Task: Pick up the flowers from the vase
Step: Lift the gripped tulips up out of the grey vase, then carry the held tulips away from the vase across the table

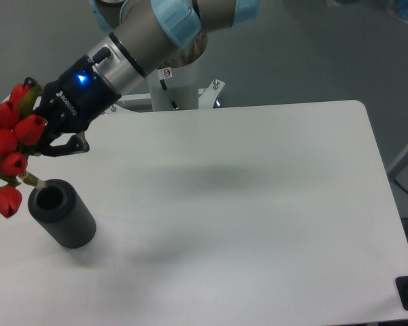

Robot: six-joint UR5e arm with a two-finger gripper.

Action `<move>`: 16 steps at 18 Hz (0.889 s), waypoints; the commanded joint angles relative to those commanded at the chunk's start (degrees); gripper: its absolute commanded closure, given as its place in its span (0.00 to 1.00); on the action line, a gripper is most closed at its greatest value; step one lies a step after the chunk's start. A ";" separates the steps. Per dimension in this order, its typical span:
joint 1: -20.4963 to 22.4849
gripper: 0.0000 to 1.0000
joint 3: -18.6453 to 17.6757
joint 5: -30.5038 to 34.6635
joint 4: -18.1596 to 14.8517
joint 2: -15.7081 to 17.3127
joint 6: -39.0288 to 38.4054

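My gripper (44,139) is clamped on the flowers (10,146), held in the air over the table's (258,204) left edge, just above the vase (61,214). Part of the bunch is cut off by the picture's left border, and my fingers are half buried among the red buds, so the grip point itself is hard to see. One stem end shows right at the vase's open mouth; touching or not, I cannot tell. The vase stands upright near the left edge.
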 joint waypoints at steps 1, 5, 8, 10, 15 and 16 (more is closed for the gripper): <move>0.09 0.74 0.44 -0.35 -0.09 0.00 -0.53; 0.26 0.77 1.50 -0.44 -0.09 0.00 -1.50; 2.01 0.77 2.29 -0.79 -0.09 -0.09 -1.41; 3.94 0.77 2.99 -1.67 -0.09 -0.44 -1.41; 9.92 0.77 5.09 -1.68 -0.09 -4.21 1.83; 11.15 0.77 5.62 -1.68 0.00 -5.44 2.88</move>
